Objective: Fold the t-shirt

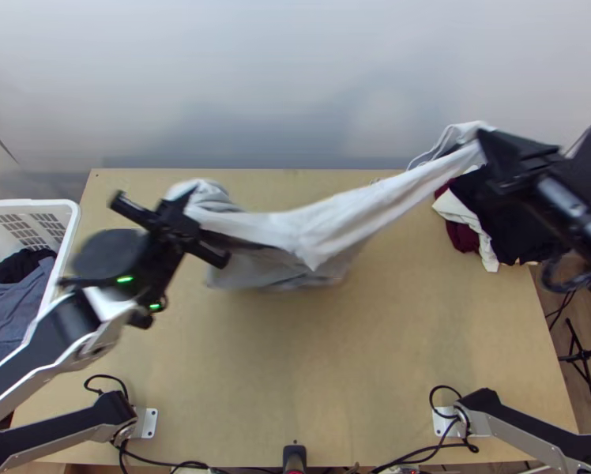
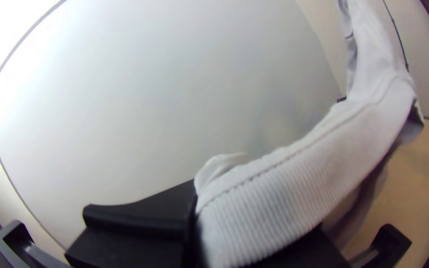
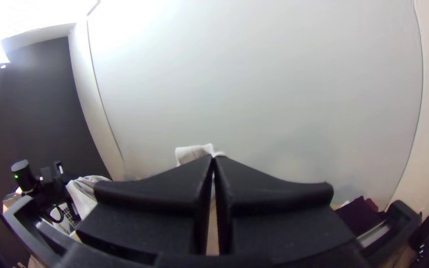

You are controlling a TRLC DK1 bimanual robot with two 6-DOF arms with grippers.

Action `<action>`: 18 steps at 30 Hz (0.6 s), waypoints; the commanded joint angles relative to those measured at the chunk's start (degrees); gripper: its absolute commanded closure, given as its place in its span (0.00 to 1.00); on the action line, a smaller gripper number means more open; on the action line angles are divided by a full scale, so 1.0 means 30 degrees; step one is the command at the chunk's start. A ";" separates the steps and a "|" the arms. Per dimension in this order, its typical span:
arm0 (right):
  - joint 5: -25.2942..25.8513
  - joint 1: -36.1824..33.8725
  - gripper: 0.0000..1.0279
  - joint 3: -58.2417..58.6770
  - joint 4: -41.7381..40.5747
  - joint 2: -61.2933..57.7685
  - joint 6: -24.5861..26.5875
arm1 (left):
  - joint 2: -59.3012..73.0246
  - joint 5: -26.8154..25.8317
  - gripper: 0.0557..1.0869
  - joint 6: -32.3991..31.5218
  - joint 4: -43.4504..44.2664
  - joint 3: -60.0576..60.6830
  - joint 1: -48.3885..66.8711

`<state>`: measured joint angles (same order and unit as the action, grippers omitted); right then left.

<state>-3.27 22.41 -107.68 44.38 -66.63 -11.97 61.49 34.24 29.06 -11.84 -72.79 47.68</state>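
T-shirt (image 1: pixel 319 229) stretched between left gripper (image 1: pixel 191 223) and right gripper (image 1: pixel 487 147), over table (image 1: pixel 295 371).

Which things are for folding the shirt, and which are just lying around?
For the job:
white shirt, stretched between the grippers
left gripper, holding one part
right gripper, holding another

Just lying about:
clothes pile, on the right
basket, on the left
clothes inside it

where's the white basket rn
In the top view, the white basket stands at the left edge, beside the table, dark and grey clothes inside.
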 commanded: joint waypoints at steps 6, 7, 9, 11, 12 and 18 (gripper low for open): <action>-0.0786 0.0907 0.97 -0.6881 0.3693 -0.1022 -0.2105 | -0.2422 -0.1686 0.96 0.5109 0.2773 -0.3421 0.0161; -0.1635 0.0702 0.97 -0.7027 0.3898 -0.0993 -0.2544 | -0.2451 -0.1862 0.96 0.5109 0.3037 -0.3831 0.0190; -0.2895 0.0292 0.97 -0.7291 0.4220 -0.0934 -0.3277 | -0.2334 -0.2067 0.96 0.5079 0.3389 -0.4563 0.0190; -0.4301 -0.0177 0.97 -0.7642 0.4455 -0.0905 -0.4068 | -0.2188 -0.2097 0.96 0.5079 0.4912 -0.4739 0.0073; -0.5151 -0.0469 0.97 -0.7701 0.4513 -0.0905 -0.4507 | -0.2129 -0.2184 0.96 0.5079 0.5762 -0.4739 0.0015; -0.6880 -0.0440 0.97 -0.6881 0.4806 -0.1110 -0.5181 | -0.0986 -0.4089 0.96 0.3351 0.9394 -0.3831 -0.3091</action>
<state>-17.74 21.41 -128.75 56.95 -69.36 -24.45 56.34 26.87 42.81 7.31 -85.27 45.39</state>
